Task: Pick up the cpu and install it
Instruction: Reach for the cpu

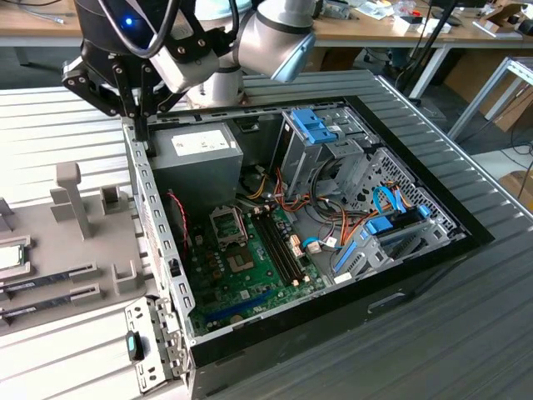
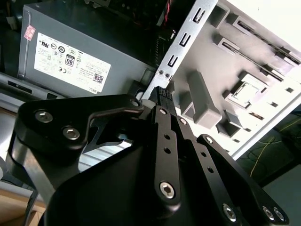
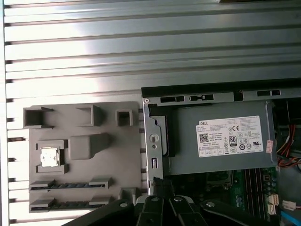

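Observation:
The cpu (image 1: 10, 257) is a small silvery square lying in a recess of the grey holder tray (image 1: 75, 250) at the exterior view's left, outside the computer case; it also shows as cpu (image 3: 49, 157) and as a pale square cpu (image 2: 243, 93). My gripper (image 1: 138, 125) hangs shut and empty over the case's left wall, between the tray and the power supply (image 1: 196, 154). The tips of the gripper (image 2: 162, 94) are pressed together just above the wall's edge, as the gripper (image 3: 158, 186) shows too. The open socket (image 1: 226, 223) sits on the green board (image 1: 250, 267).
Two long memory sticks (image 1: 46, 283) lie in slots of the tray near the cpu, beside upright grey posts (image 1: 73, 196). The case's metal wall (image 1: 158, 242) separates tray and board. Cables and blue drive cages (image 1: 321, 133) crowd the case's right half.

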`<state>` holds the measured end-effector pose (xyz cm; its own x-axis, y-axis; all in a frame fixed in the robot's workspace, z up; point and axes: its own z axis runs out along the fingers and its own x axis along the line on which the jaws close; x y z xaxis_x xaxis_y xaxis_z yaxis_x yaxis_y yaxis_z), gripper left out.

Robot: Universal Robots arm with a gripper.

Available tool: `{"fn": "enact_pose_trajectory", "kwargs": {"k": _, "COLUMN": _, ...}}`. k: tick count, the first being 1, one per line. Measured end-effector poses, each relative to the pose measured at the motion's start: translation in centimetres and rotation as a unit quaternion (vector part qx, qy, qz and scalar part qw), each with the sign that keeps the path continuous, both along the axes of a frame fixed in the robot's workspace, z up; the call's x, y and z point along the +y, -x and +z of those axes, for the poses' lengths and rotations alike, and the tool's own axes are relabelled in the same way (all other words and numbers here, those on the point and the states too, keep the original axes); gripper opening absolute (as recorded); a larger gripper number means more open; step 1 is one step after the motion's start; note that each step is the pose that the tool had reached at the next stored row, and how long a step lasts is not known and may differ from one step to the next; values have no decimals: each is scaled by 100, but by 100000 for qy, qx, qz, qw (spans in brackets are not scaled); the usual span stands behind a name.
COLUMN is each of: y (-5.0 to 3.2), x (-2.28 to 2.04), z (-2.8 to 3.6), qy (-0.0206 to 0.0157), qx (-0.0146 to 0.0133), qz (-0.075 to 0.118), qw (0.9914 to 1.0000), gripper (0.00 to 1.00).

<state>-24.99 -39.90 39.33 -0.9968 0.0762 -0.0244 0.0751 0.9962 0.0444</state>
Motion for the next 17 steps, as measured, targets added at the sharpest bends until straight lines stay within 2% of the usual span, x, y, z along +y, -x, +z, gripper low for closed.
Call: {"fn": "enact_pose_trajectory", "kwargs": {"k": 17, "y": 209, "x": 0, "z": 0, "qy": 0, "qx": -1, "qz": -2, "qw": 100000, "gripper": 11}}
